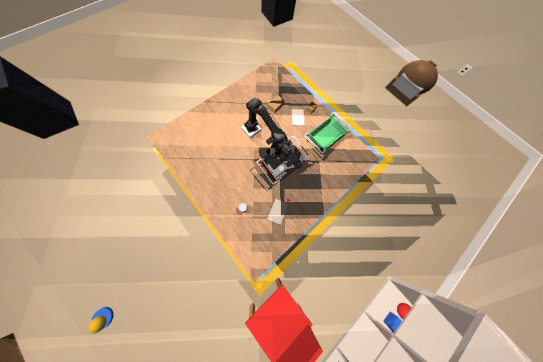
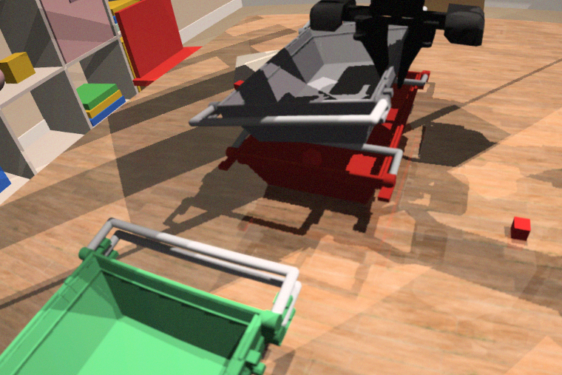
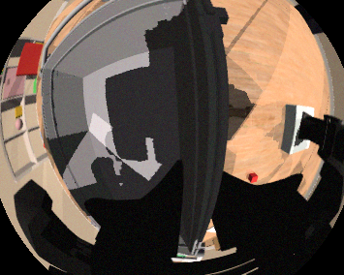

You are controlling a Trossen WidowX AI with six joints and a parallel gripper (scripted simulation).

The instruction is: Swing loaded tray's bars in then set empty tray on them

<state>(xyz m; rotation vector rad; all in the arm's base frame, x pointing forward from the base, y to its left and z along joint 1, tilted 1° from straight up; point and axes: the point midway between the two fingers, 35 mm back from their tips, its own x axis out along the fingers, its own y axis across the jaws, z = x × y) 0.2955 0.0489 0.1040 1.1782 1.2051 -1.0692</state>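
The grey empty tray (image 1: pixel 280 168) (image 2: pixel 344 52) (image 3: pixel 90 87) hangs over the red loaded tray (image 2: pixel 295 157), slightly tilted in the exterior view and offset, so the red tray's right side shows. My gripper (image 2: pixel 393 72) (image 3: pixel 188 164) is shut on the grey tray's long side wall. The red tray's near bar (image 2: pixel 381 149) reaches inward beneath the grey tray; its far bar (image 2: pixel 412 81) also points inward, mostly hidden. I cannot tell whether the grey tray touches the bars. Its own near bar (image 2: pixel 290 120) is swung outward. The load is mostly hidden.
A green tray (image 1: pixel 329 133) (image 2: pixel 181 291) with its bars outward stands nearby. A small red block (image 1: pixel 288 199) (image 2: pixel 520 228) (image 3: pixel 253 177) lies on the table. A white round object (image 1: pixel 243 208), pale sheets (image 1: pixel 276 212) (image 1: pixel 298 117) and brown objects (image 1: pixel 275 105) (image 1: pixel 311 107) lie farther off.
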